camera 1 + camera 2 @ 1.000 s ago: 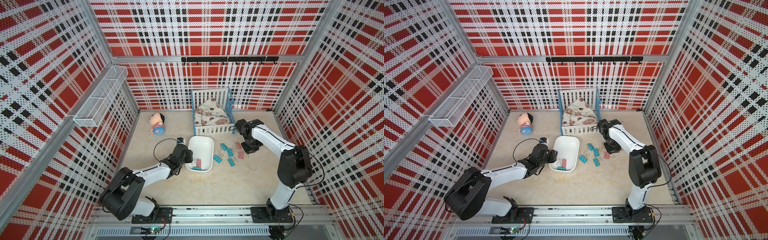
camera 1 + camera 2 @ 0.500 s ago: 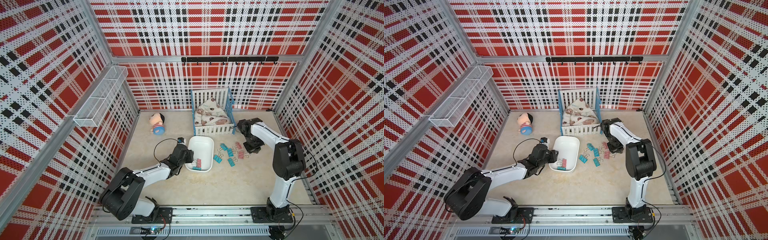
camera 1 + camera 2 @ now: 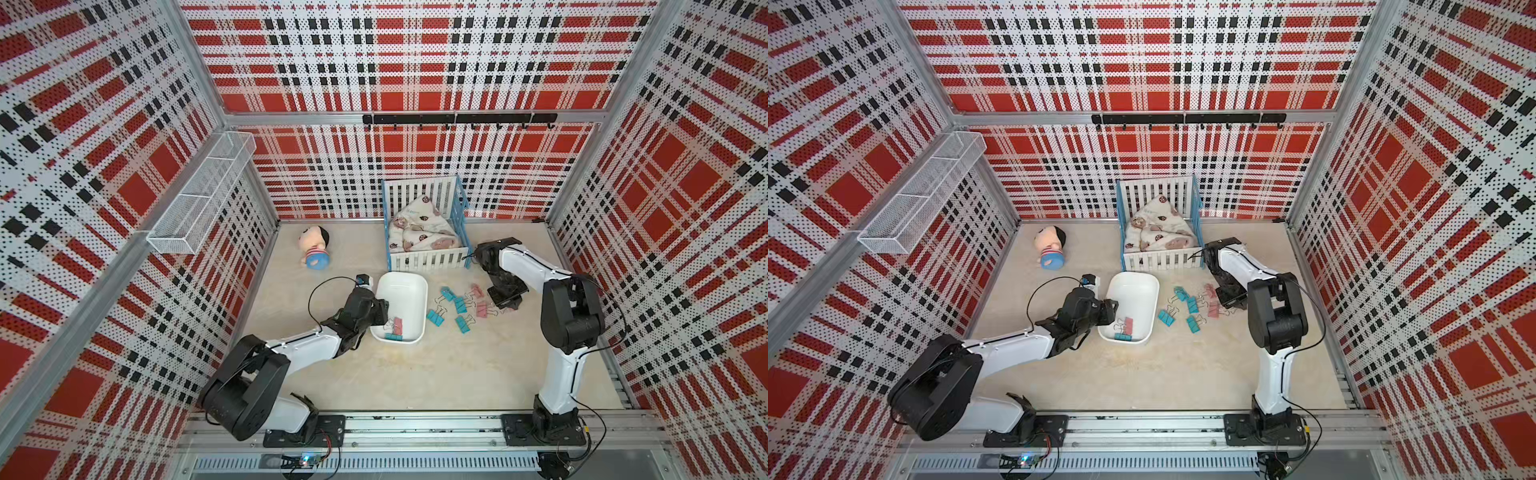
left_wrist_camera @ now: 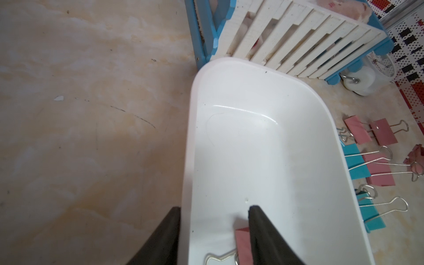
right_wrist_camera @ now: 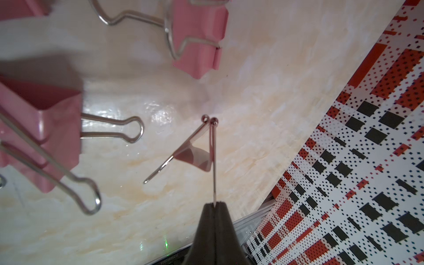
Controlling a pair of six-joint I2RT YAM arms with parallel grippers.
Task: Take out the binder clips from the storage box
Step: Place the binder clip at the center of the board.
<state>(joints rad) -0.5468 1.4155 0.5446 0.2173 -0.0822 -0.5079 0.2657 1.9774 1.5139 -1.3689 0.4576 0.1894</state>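
Note:
The white storage box point(image 3: 405, 297) point(image 3: 1136, 293) point(image 4: 252, 149) sits mid-floor in both top views. A pink binder clip point(image 3: 397, 325) point(image 4: 242, 245) and a teal one point(image 3: 392, 336) lie in its near corner. My left gripper point(image 3: 384, 313) point(image 3: 1113, 311) point(image 4: 214, 207) straddles the box's left wall, one finger outside, one inside beside the pink clip. Several teal point(image 3: 459, 305) and pink point(image 3: 482, 309) clips lie on the floor right of the box. Beside them my right gripper point(image 3: 509, 305) point(image 5: 214, 204) is shut on the wire handle of a pink clip point(image 5: 195, 158), low over the floor.
A white-and-blue crib point(image 3: 424, 257) with a blanket stands just behind the box. A doll point(image 3: 314, 248) lies at the back left. A wire-mesh basket point(image 3: 199, 199) hangs on the left wall, a black hook rail point(image 3: 459, 119) on the back wall. Plaid walls close in three sides.
The right arm's elbow has swung inward to the left while its gripper stayed by the pink clips. The left arm and the box have not moved.

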